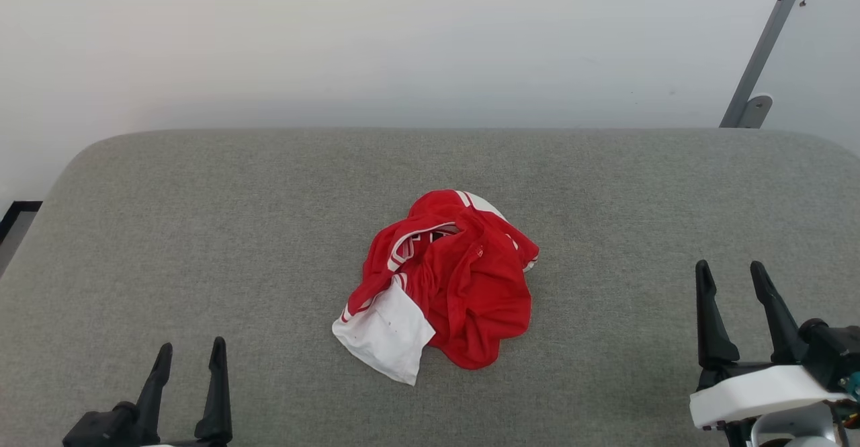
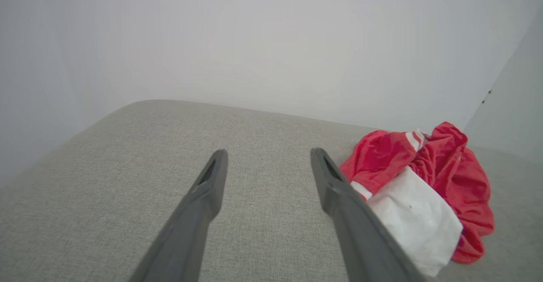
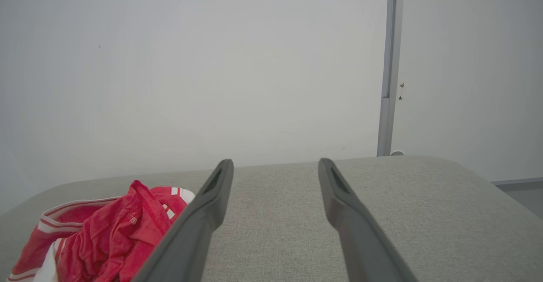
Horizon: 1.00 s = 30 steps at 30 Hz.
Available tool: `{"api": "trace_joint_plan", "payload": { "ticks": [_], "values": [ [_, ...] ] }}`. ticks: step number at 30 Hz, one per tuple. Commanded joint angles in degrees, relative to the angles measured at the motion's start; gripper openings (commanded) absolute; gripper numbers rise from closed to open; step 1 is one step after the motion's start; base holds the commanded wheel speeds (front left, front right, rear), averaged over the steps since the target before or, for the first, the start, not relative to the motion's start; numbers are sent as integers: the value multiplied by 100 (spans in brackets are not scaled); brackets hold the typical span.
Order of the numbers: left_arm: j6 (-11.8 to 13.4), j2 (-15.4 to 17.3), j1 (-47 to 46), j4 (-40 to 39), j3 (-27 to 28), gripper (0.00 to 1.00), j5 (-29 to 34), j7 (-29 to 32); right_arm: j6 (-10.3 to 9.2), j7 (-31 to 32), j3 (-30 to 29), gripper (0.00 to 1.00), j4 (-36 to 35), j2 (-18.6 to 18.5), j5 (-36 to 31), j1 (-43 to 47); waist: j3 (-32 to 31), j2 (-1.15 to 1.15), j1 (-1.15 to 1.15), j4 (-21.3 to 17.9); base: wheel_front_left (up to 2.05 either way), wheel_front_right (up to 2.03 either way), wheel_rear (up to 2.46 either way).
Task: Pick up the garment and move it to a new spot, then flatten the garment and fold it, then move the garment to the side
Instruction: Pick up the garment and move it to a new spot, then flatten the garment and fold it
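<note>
the garment (image 1: 447, 279) lay crumpled, untouched; left gripper (image 1: 191, 347) at 7 o'clock, right gripper (image 1: 730, 267) at 4 o'clock, both released and empty, flanking it, probably to reach in.

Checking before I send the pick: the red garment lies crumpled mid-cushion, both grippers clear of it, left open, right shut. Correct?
Not quite. The right gripper is open, not shut: the head view shows its fingers apart with nothing between them. The rest holds: the garment lies crumpled mid-cushion, the left gripper is open, and both are clear of it.
</note>
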Motion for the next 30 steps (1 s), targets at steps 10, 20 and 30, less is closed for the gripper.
{"api": "trace_joint_plan", "payload": {
  "ticks": [10,20,30],
  "values": [
    [-38,-55,-73,-53,78,100,109,-31,1,-102,87,100,101,0,145,215,-16,0,0,16,0,0,0],
    [-44,-57,-62,-90,-14,100,74,-32,1,-91,156,100,109,1,189,310,-41,0,0,77,0,0,0],
    [-46,180,-265,227,-585,100,-235,141,1,-12,271,100,98,0,130,247,-43,0,0,151,0,0,0]
  ]
}}
